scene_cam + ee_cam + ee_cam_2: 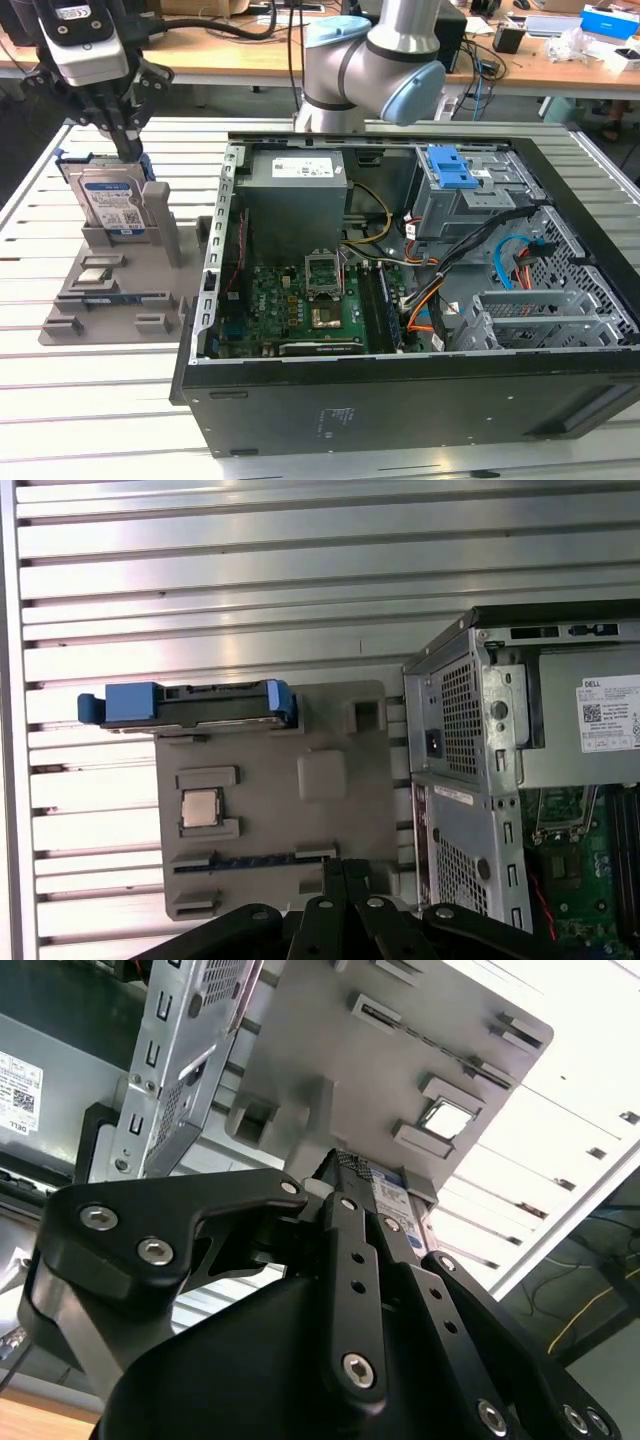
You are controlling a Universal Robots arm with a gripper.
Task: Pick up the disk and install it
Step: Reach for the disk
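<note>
The disk point(112, 205) stands on edge in a slot at the back of a grey holder plate point(118, 298), its white and blue label facing the camera and blue rails at both ends. In the first wrist view the disk point(190, 702) is seen edge-on from above. My gripper point(131, 150) hangs just over the disk's top edge, near its end on the exterior view's right. Its fingertips are drawn together with nothing between them. In the second wrist view the gripper point(340, 1175) has the disk point(390, 1200) just beyond its tips. I cannot tell whether they touch.
An open computer case point(400, 362) lies on the slatted table at the exterior view's right, with a blue-topped grey drive cage point(450, 170) at its back and the arm's base point(360, 70) behind. A small silver chip point(200, 808) sits on the holder plate point(330, 780).
</note>
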